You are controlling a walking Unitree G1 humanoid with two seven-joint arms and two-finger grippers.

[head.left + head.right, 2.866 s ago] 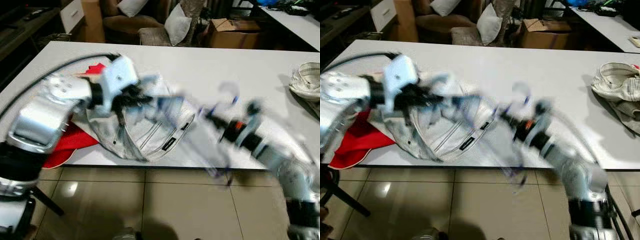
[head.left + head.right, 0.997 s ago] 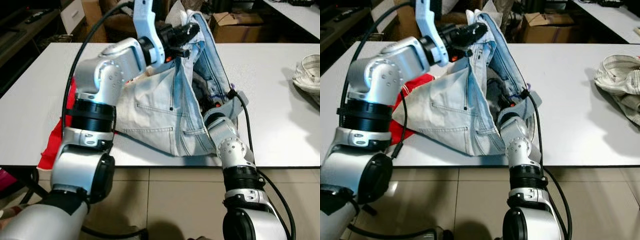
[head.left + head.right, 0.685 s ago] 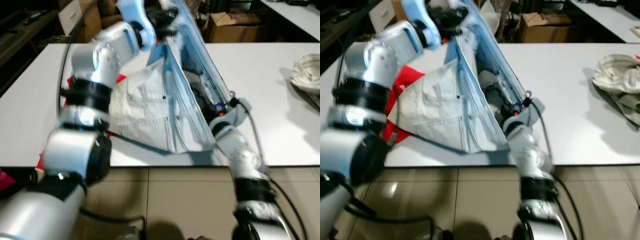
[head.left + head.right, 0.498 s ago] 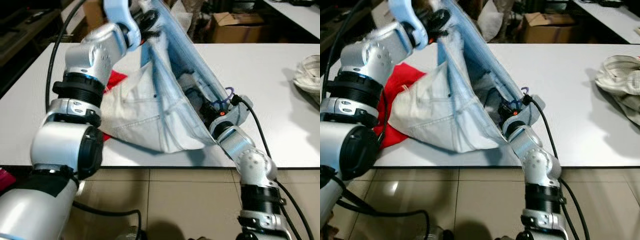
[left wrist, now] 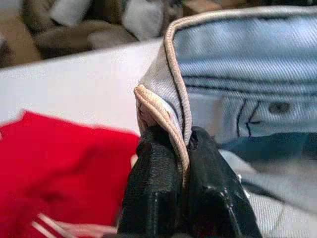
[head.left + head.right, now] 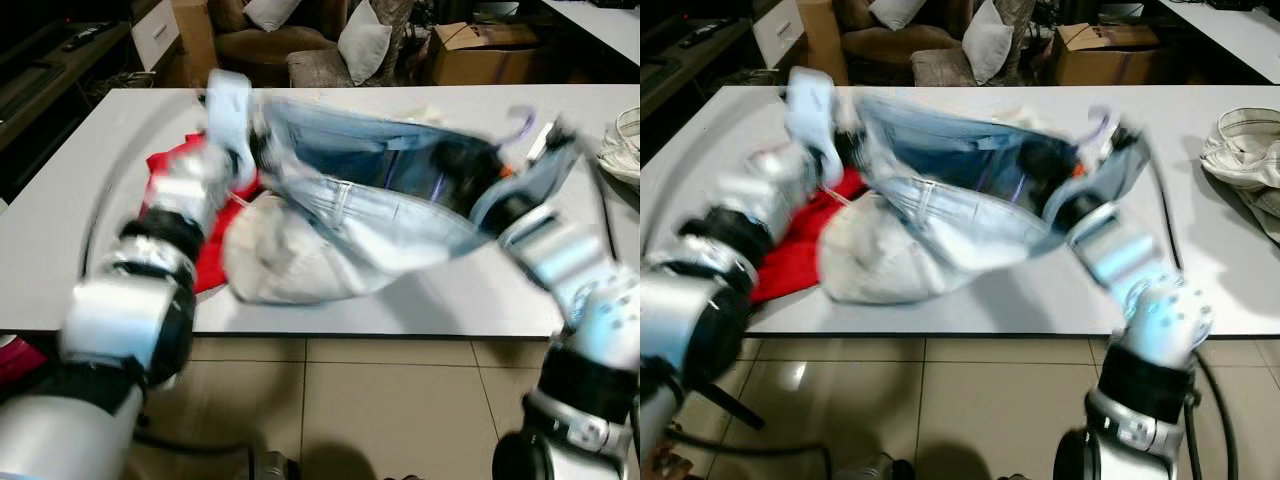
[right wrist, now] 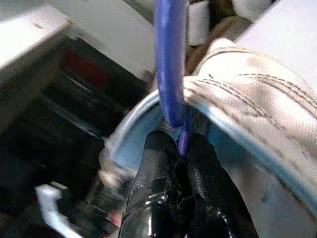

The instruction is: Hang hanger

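Blue hanger [image 7: 171, 59]: thin rod, hook curving up, clamped by right gripper [image 7: 184, 148] above the table's [image 6: 400, 110] right half. Left gripper [image 5: 181, 153] pinches the waistband of pale jeans [image 6: 370, 200], stretched between both arms. Head views blurred.

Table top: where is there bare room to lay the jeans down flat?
The white table is bare between the jeans and the beige garment at its right edge, and along the far edge. The left is crowded by the red cloth.
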